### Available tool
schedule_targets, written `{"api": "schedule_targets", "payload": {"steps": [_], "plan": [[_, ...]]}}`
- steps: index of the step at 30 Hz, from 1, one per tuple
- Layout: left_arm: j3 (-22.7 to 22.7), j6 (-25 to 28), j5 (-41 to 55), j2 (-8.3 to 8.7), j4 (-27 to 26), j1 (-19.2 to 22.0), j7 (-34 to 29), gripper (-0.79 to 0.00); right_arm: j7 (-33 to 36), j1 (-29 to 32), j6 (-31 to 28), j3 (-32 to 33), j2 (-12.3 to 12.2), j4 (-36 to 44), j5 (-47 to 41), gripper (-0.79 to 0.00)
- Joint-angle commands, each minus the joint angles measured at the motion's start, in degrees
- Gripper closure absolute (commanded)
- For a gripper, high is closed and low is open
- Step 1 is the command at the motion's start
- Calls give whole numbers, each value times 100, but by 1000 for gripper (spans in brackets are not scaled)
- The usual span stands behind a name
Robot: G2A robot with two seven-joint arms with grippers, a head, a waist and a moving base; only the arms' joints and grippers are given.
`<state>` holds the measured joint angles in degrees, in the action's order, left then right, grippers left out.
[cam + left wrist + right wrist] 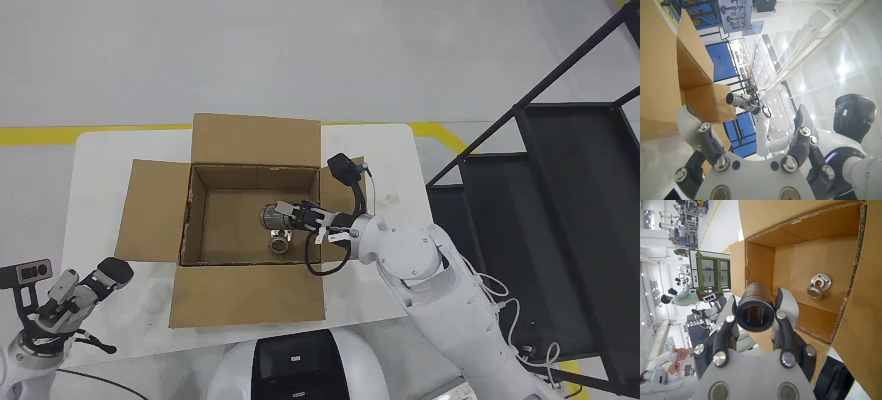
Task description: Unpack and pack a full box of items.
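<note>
A white table [105, 180] in a bright hall carries the open box [255, 140], flaps spread. My right claw [758, 302] is clamped on a dark steel sleeve [755, 311], held level over the box's inside, a little right of its middle. A small flange [818, 286] lies on the box floor, nearer the front wall. My left claw [744, 113] hangs wide and empty, well apart from the box, off its near left corner. I judge the sleeve heavy for its bulk, rigid, and smooth enough to roll or slide in my grip. The hold therefore belongs around its middle, square across the round, not near 1 end. The flange looks like light metal, hard and thin-lipped, and I would take it by the rim. My right wrist view looks down the sleeve's bore and shows rows of small balls inside, plus the flange's holes. The top view shows neither, yet it sets the sleeve against all 4 box walls. The left wrist view gives the sleeve's side, jutting past the claw.
</note>
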<state>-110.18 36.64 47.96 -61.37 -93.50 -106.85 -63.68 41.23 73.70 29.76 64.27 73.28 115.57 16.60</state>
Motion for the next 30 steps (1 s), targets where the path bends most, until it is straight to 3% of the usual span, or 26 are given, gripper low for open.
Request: {"api": "schedule_targets", "payload": {"steps": [1, 4, 9, 18, 30], "plan": [[0, 0, 0, 0, 0, 0, 0, -785, -78, -11, -64, -74, 4, -121, 57, 0], [0, 0, 0, 0, 0, 0, 0, -785, -318, -348, 6, -329, 72, -499, 60, 0], [0, 0, 0, 0, 0, 0, 0, -785, -337, -1496, 328, -1205, 308, -1564, 100, 0], [0, 0, 0, 0, 0, 0, 0, -785, 307, -3362, 800, -3063, 934, -3472, 570, 0], [0, 0, 0, 0, 0, 0, 0, -785, 579, -4412, 1044, -4343, 1792, -5158, 1097, 0]]}}
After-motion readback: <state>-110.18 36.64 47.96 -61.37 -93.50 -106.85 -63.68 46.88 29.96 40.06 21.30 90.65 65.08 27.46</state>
